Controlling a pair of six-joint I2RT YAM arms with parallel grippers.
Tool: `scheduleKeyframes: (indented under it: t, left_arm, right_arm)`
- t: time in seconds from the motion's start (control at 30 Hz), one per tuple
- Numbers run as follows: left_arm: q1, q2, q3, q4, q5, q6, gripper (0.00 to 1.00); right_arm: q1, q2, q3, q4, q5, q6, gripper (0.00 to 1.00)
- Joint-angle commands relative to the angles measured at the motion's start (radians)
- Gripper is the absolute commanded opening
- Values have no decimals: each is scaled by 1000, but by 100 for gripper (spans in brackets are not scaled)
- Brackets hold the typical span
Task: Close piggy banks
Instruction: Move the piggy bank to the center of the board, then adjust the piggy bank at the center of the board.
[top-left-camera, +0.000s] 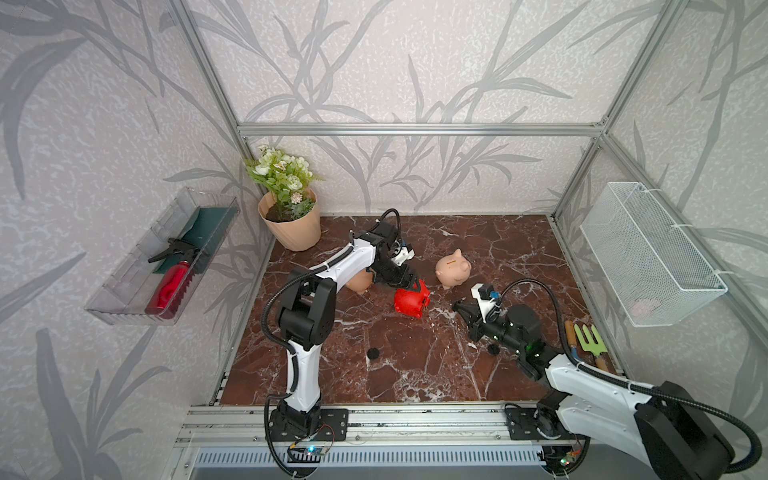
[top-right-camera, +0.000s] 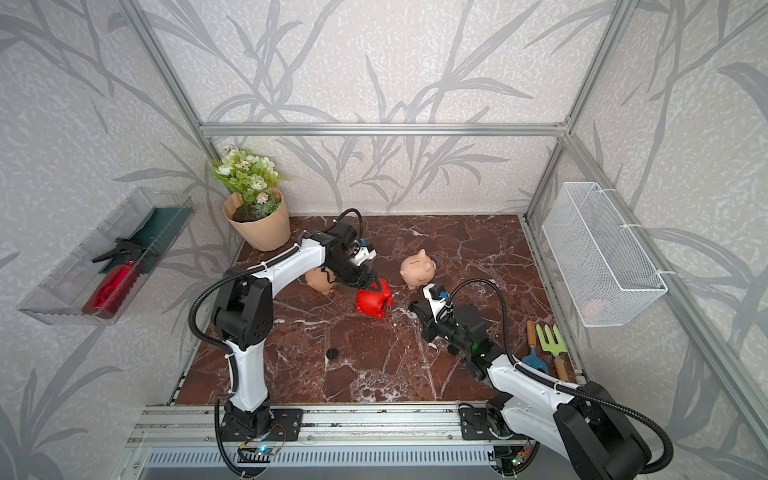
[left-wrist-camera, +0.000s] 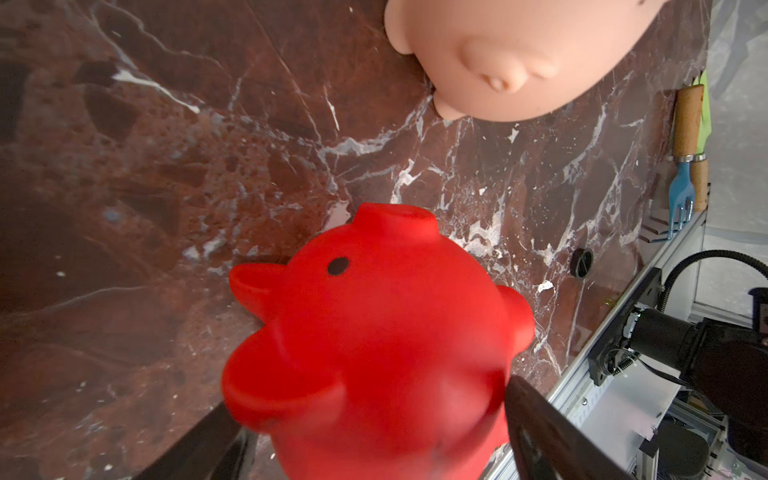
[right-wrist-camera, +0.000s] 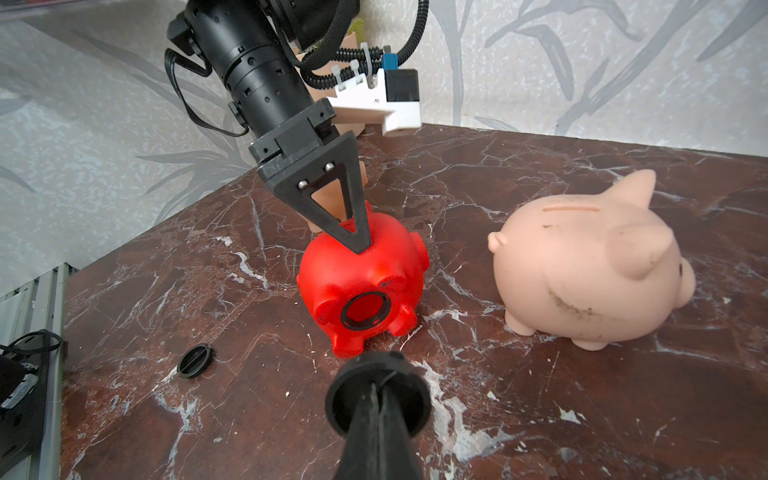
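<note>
Left gripper (top-left-camera: 409, 284) straddled red pig (right-wrist-camera: 332, 274), grip could not be told, right gripper (right-wrist-camera: 376, 388) pinched black plug (right-wrist-camera: 345, 401), pig's open belly hole (right-wrist-camera: 365, 309) faced it just ahead.

Bright red rounded piggy bank (right-wrist-camera: 332, 282): smooth, glossy plastic.
Peach-tan rounded piggy bank (right-wrist-camera: 582, 270): matt plastic, scuffed with dark smudges.
Small black round disc (right-wrist-camera: 353, 384): matt plastic.
Red-brown white-veined tabletop (top-left-camera: 415, 365): polished marble look.
White mesh basket (top-left-camera: 648, 257): painted metal wire.
Garden tool handles (top-left-camera: 569, 334): bare wood.
</note>
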Motion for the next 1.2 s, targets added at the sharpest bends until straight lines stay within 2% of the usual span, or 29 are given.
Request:
scheduleKeyframes:
  t: [0.0, 0.07, 0.27, 0.5, 0.63, 0.67, 0.83, 0.93, 1.0, 1.17]
  left_arm:
    - [-24, -1, -45, -48, -11, 21, 89]
    - [-30, -8, -50, -46, -22, 15, 89]
    - [-42, -129, -83, 17, -202, -69, 99]
    - [-72, -284, -132, 66, -354, -117, 99]
    - [-103, -318, -151, 93, -427, -138, 99]
    - [-119, -322, -149, 92, -479, -146, 99]
    - [-185, -348, -212, 166, -653, -53, 99]
    - [-188, -331, -186, 120, -597, -40, 99]
    - [-187, -302, -146, 48, -512, -36, 99]
    - [-185, -187, -80, -55, -526, -35, 99]
  right_arm:
    - [-3, 17, -9, 43, -29, 12, 0]
    - [-3, 34, -11, 53, -55, 10, 0]
    - [-3, 92, -7, 129, -108, 22, 0]
    - [-4, 100, -7, 145, -110, 23, 0]
    - [-4, 96, -8, 138, -104, 16, 0]
    - [-3, 94, -9, 138, -101, 15, 0]
    - [-3, 79, -7, 119, -101, 18, 0]
    - [-3, 72, -11, 113, -100, 21, 0]
    - [-4, 72, -16, 114, -101, 21, 0]
    - [-3, 80, -29, 132, -101, 29, 0]
